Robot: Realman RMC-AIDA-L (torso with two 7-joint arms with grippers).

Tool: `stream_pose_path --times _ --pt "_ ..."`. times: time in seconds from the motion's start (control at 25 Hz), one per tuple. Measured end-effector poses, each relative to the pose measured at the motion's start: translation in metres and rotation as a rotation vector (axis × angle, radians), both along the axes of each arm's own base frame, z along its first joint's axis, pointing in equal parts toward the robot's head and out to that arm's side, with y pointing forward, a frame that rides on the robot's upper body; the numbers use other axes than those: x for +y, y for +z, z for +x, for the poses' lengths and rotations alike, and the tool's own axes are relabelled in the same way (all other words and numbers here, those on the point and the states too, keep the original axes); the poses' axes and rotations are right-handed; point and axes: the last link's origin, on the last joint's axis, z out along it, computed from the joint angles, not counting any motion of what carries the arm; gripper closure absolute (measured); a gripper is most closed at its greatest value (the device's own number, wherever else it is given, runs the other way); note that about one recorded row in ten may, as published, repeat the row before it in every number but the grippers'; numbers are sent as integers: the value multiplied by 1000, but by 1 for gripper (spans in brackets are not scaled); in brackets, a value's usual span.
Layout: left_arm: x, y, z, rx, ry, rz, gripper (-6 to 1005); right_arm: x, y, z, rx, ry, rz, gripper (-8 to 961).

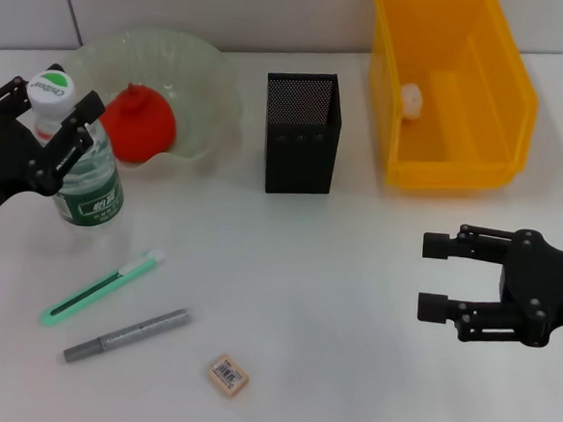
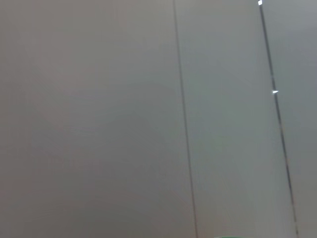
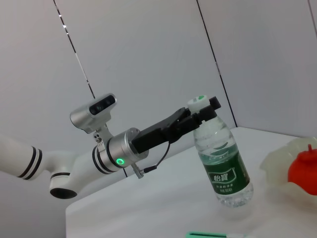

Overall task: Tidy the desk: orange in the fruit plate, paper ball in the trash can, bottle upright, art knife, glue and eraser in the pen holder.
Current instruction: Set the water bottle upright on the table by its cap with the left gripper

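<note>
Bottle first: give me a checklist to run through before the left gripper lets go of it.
1. Bottle upright: ok in the head view; the right wrist view shows a slight lean.
2. Bottle base on the table: not yet, it is still a little above it in the right wrist view.
3. Left gripper at the bottle's neck: ok, fingers on either side below the cap.
4. Orange in the fruit plate: ok.
5. Paper ball in the trash can: ok.
6. Right gripper away from the bottle: ok, open over bare table.
</note>
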Motion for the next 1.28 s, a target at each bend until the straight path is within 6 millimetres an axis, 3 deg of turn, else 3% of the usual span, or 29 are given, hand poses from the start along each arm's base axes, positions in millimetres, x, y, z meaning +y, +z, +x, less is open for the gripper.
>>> stream_pose_path --times 1.28 --pt "20 -13 -17 62 171 33 453 5 -9 -3 4 9 -37 149"
